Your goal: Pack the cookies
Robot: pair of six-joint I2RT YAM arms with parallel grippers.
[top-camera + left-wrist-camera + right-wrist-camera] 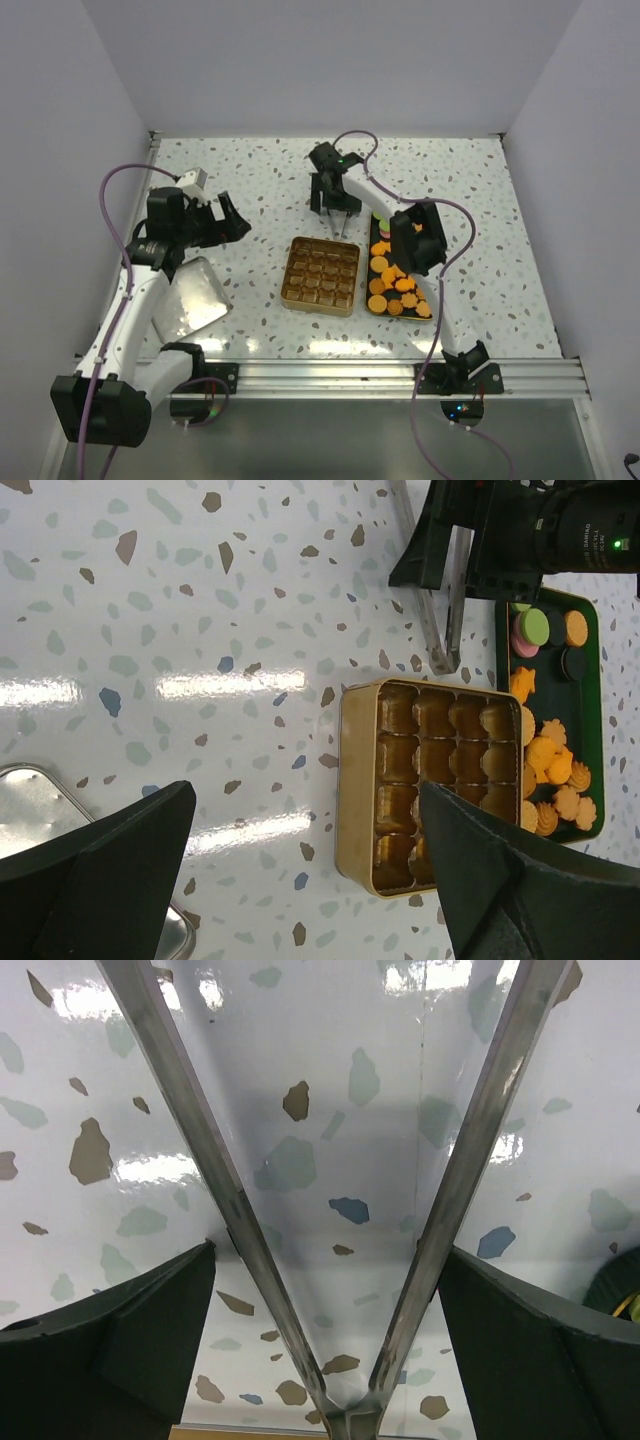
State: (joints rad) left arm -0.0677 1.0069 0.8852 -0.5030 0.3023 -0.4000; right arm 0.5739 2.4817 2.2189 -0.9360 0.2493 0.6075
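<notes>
Surface: speckled white table (480, 200), pale walls.
Cookies (395, 285): on green tray (596, 695), 4 o'clock of table centre.
Tin (352, 780): gold, gridded, at tray's 9 o'clock.
Right gripper (334, 207): tin's 12 o'clock, pointing down, elbow over tray; fingers wide, bearing on tongs (215, 1160).
Left gripper (235, 222): tin's 10 o'clock, arm folded high; fingers spread apart.

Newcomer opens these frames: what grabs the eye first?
First, the gold compartment tin at table centre, its cells looking empty. A dark tray sits just to its right, heaped with orange cookies. Then the metal tongs, held between the fingers of the right gripper, lying on the table just beyond the tin's far edge.
</notes>
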